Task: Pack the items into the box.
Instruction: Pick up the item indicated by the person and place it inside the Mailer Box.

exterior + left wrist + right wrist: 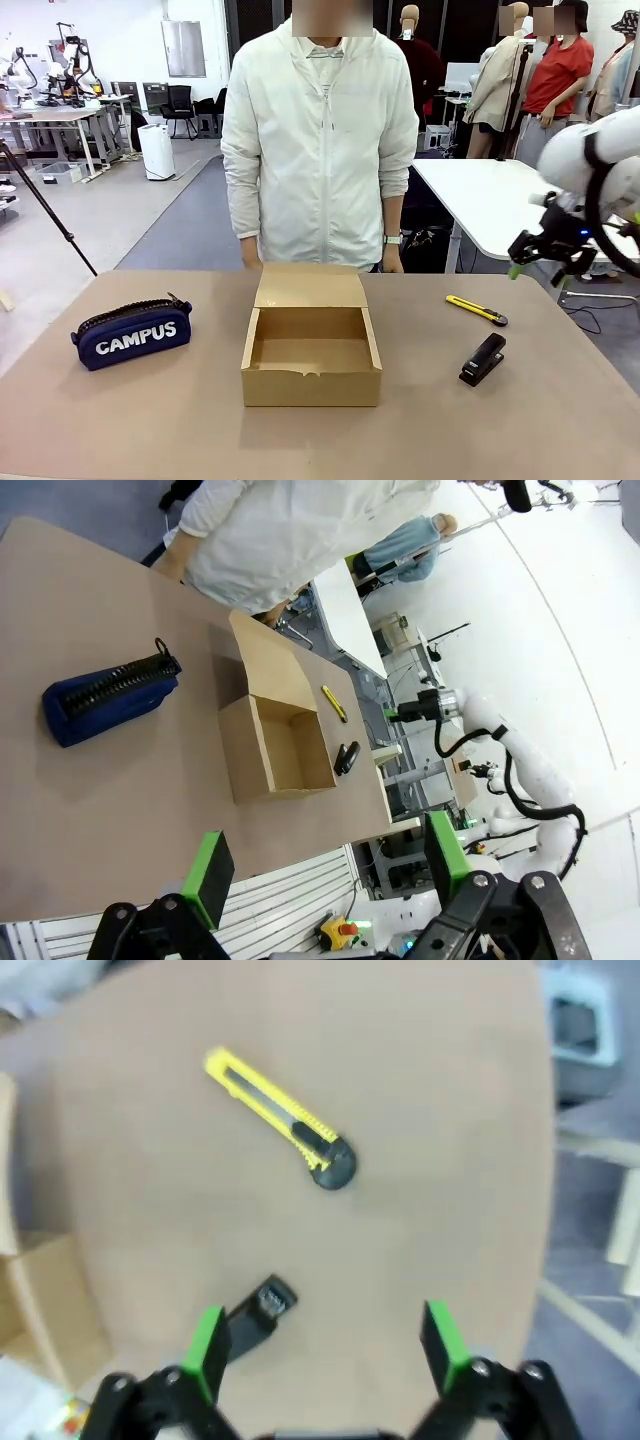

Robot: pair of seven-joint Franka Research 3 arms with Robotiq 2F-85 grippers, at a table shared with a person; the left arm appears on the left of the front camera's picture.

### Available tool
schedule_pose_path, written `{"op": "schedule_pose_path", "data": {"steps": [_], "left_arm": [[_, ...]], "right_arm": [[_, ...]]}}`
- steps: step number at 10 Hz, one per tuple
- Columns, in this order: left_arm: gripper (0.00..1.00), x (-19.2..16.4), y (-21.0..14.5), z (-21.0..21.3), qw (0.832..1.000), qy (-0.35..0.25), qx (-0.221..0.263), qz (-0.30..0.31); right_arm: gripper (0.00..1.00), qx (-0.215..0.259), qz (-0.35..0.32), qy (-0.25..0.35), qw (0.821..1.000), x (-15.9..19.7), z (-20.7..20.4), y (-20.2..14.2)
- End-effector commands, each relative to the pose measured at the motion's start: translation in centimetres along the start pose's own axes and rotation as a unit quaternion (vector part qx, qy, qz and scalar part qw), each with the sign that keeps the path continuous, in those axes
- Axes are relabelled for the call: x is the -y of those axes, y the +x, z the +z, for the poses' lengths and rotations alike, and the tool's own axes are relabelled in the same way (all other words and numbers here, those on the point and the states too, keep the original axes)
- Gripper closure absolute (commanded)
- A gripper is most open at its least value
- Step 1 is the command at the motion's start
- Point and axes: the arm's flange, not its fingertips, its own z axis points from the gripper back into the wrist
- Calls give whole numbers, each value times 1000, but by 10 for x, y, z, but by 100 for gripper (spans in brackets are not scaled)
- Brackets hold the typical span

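The brown cardboard box [310, 386] sits open mid-table, flap lid raised toward the person, nothing inside. A navy "CAMPUS" pouch [132, 333] lies to its left. On the right lie the yellow-and-black utility knife [476, 310] and the black stapler [483, 359]. My right gripper [540, 270] hovers open above the table's right edge, over the knife [280, 1120] and stapler [255, 1318]. In its own view the right gripper [324, 1348] holds nothing. My left gripper [328, 868] is open and high above the near left side, looking down on pouch [110, 692], box [242, 752], knife [335, 703] and stapler [347, 758].
A person in a white jacket [320, 140] stands at the far edge, right behind the box, hands low by the table edge. A second white table [490, 200] stands beyond on the right. Bare tabletop [500, 430] lies in front of the box and around the items.
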Motion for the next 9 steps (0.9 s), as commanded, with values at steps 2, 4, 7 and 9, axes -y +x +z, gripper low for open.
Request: {"op": "schedule_pose_path", "data": {"steps": [2, 4, 7, 9], "left_arm": [[0, 0, 2, 1, 1000, -10, 4, -9], [0, 0, 2, 1, 1000, -10, 4, -9], [0, 0, 2, 1, 1000, -10, 4, -9], [0, 0, 2, 1, 1000, -10, 4, -9]], "right_arm": [[0, -46, 50, -65, 996, -43, -31, 52], [0, -68, 41, -93, 992, -70, -65, 67], [0, -61, 60, -80, 993, -73, -78, 58], [0, -61, 60, -80, 993, -73, -78, 58]]}}
